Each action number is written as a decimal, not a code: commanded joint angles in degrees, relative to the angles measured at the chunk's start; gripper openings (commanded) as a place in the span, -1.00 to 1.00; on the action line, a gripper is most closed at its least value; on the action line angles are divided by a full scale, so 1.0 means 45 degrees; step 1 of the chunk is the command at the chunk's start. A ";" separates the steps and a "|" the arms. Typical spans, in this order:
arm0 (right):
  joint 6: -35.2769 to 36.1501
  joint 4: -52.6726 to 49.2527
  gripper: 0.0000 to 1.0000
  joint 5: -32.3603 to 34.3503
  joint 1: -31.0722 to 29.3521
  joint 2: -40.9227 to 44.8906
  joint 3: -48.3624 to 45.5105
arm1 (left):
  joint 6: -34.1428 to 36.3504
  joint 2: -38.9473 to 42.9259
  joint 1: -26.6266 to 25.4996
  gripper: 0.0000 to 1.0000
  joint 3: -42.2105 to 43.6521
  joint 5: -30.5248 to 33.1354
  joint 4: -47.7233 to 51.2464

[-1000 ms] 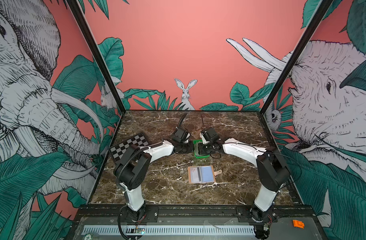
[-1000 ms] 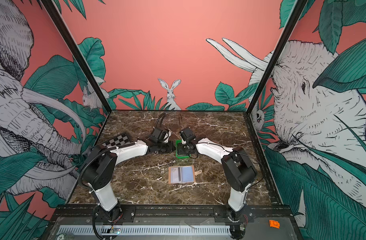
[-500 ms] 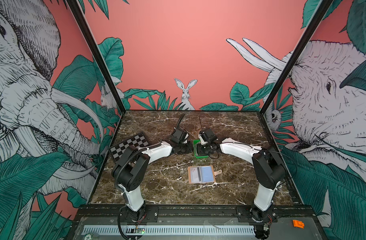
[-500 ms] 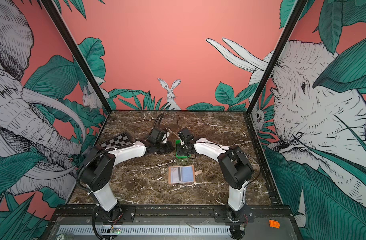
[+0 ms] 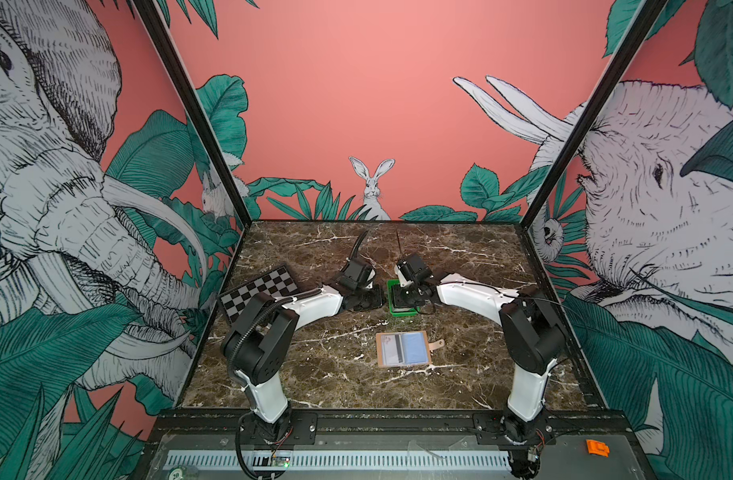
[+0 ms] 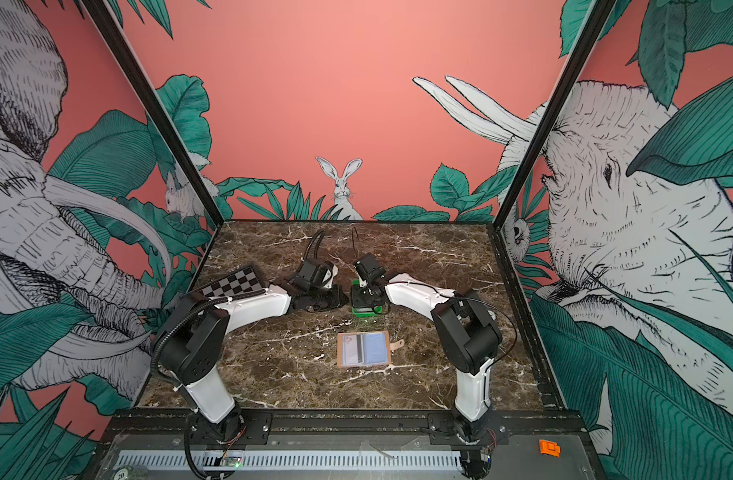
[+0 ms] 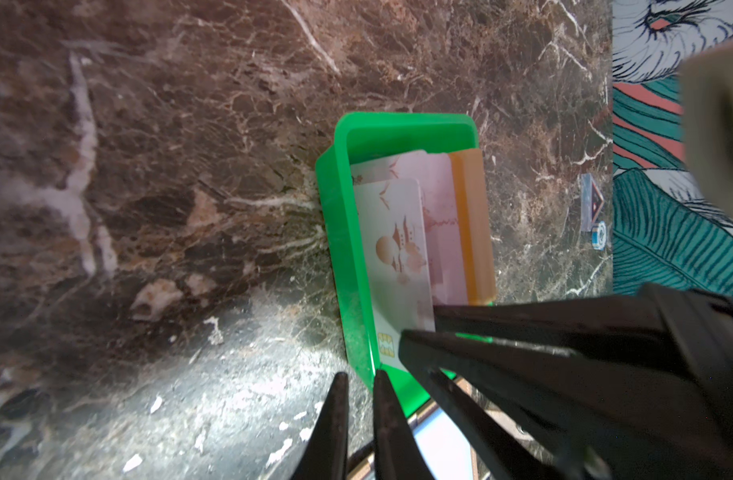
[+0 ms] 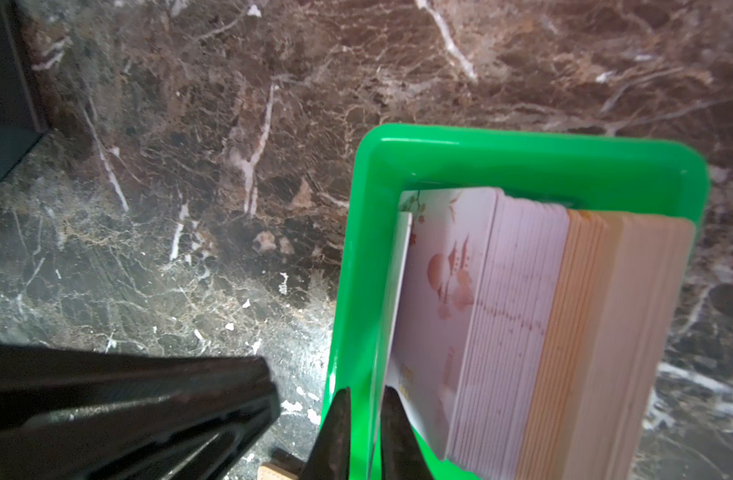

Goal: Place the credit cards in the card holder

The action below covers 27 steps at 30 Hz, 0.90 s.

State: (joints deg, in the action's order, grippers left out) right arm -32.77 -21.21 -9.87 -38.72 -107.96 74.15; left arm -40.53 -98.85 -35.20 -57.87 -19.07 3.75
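Robot test booth: jungle-mural walls [image 5: 356,104], marble-look tabletop [image 5: 314,374], two arms [image 5: 265,395] bolted to front rail [image 5: 398,424].

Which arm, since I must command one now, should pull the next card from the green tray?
Right. The right gripper straddles the front card inside the green tray, so it likely only needs to close and lift. The left gripper sits outside the tray's corner.
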 commanded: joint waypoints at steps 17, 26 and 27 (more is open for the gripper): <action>-0.0104 -0.0551 -0.99 0.1001 -0.0107 0.2310 -0.0738 | -0.0582 0.4163 0.0048 -0.57 0.4654 -0.1489 -0.3678; -0.0439 -0.0027 -1.00 0.0777 -0.0104 0.5888 -0.3423 | -0.1806 0.4798 -0.0226 -0.55 0.7022 -0.2440 -0.7479; -0.0544 0.0097 -1.00 0.0717 -0.0103 0.6380 -0.3903 | -0.1897 0.4798 -0.0327 -0.55 0.7186 -0.2495 -0.7848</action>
State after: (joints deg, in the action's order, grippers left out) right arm -33.93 -22.35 -6.46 -38.76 -83.29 59.88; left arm -46.61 -78.43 -35.90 -27.59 -28.12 -23.00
